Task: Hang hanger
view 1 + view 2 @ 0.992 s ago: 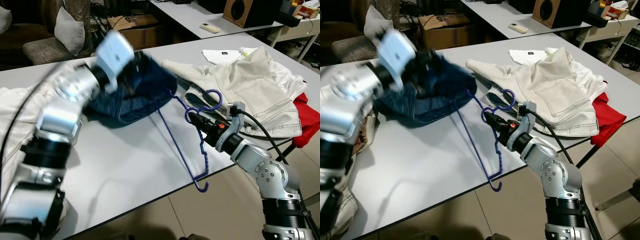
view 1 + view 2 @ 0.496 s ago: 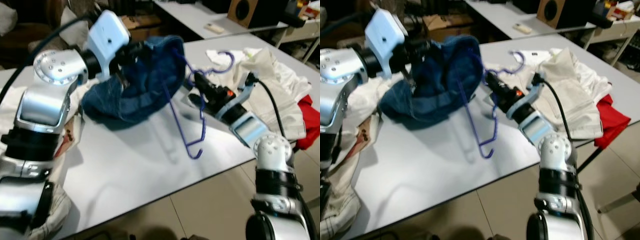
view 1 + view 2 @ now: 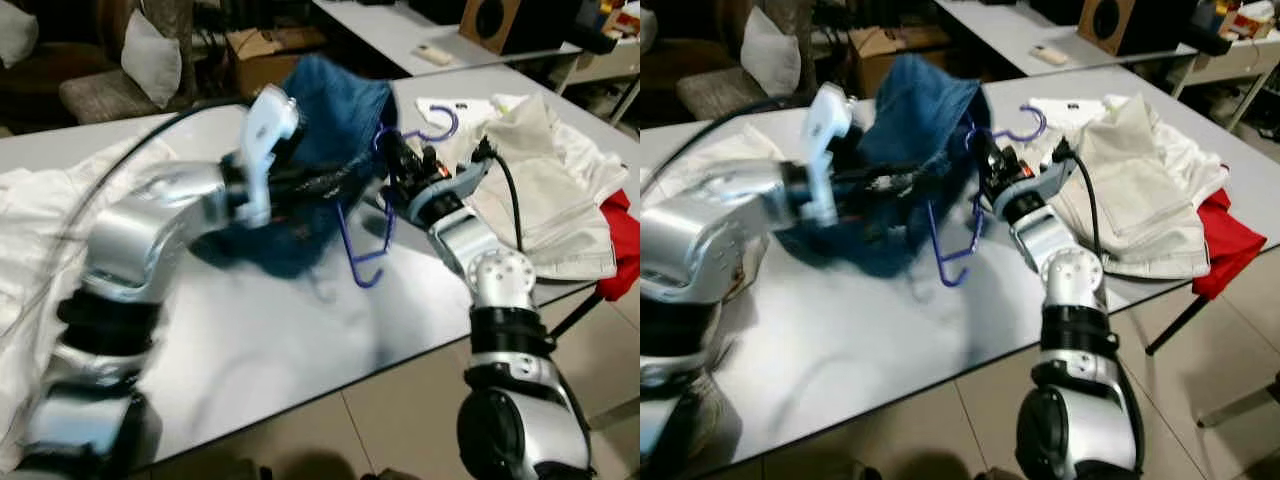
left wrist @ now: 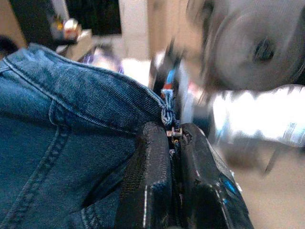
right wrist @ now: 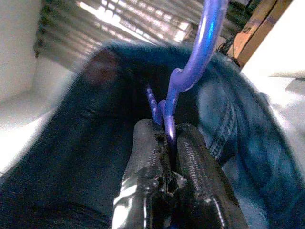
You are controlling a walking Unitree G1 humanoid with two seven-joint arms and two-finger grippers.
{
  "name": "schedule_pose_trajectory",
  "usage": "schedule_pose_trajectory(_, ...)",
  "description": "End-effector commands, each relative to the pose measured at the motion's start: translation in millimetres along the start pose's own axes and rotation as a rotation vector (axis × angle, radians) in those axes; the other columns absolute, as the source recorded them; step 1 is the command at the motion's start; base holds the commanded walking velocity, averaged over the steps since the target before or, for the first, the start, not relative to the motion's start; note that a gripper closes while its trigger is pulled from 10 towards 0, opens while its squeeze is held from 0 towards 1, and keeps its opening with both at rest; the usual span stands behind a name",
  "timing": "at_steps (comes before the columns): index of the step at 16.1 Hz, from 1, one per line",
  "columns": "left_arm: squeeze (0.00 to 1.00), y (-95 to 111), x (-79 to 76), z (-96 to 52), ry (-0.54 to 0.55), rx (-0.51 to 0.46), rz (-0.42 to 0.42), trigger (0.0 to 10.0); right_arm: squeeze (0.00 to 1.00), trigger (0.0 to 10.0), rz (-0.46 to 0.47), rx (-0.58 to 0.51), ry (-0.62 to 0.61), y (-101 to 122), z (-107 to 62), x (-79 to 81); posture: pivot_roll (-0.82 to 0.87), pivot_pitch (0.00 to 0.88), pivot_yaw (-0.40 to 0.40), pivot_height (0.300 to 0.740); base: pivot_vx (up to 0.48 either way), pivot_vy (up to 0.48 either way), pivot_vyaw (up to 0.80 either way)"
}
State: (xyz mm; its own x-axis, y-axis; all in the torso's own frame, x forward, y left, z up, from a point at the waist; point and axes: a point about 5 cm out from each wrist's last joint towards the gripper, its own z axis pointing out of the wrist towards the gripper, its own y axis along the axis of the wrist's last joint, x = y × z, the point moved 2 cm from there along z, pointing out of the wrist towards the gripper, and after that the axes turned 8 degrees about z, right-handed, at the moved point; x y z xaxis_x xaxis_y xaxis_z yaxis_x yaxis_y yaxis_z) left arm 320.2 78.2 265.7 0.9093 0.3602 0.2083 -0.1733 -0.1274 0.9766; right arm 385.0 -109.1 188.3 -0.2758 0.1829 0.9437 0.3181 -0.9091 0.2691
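Note:
A dark blue denim garment (image 3: 330,100) is lifted above the grey table (image 3: 250,340), bunched around a purple wire hanger (image 3: 362,235). My left gripper (image 4: 172,136) is shut on the denim's hem. My right gripper (image 5: 167,138) is shut on the hanger's neck just below its hook (image 3: 437,122), which points up and to the right. The hanger's lower arm (image 3: 952,270) dangles under the denim, above the table. Both arms meet at the garment near the table's middle, the right gripper (image 3: 395,155) pressed against the cloth.
Cream trousers and a red cloth (image 3: 625,245) lie at the table's right end. White fabric (image 3: 30,230) lies at the left. Behind stand a second table with a remote (image 3: 432,55), a speaker (image 3: 495,20) and a cardboard box (image 3: 262,45).
My left arm has swung rightward and its wrist has turned, carrying the denim further over the hanger. The right gripper and hanger have moved up into the garment.

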Motion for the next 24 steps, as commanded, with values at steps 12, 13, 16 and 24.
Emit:
schedule_pose_trajectory(12,0.00,41.2,3.1,12.3,0.030,-0.142,-0.273,0.0,0.00,10.0,-0.086,-0.167,-0.257,-3.1,-6.1,-37.4,-0.08,0.000,0.042,0.740,0.000,0.000,0.00)
schedule_pose_trajectory(13,0.00,16.8,1.7,12.3,0.070,0.011,-0.181,0.0,0.00,10.0,-0.027,-0.220,-0.187,3.1,-5.3,-28.1,-0.07,0.000,0.050,0.740,0.000,0.000,0.00)
schedule_pose_trajectory(16,0.00,-25.7,33.6,6.4,0.348,0.224,0.077,0.0,0.00,10.0,-0.007,-0.171,-0.118,-6.1,-4.5,-17.6,-0.05,0.000,0.052,0.740,0.000,0.000,0.00)
schedule_pose_trajectory(24,0.00,-17.7,61.6,16.5,0.538,0.166,0.120,0.0,0.00,10.0,-0.162,0.166,-0.253,-64.4,-30.3,-28.3,-0.09,0.000,0.079,0.740,0.000,0.000,0.00)
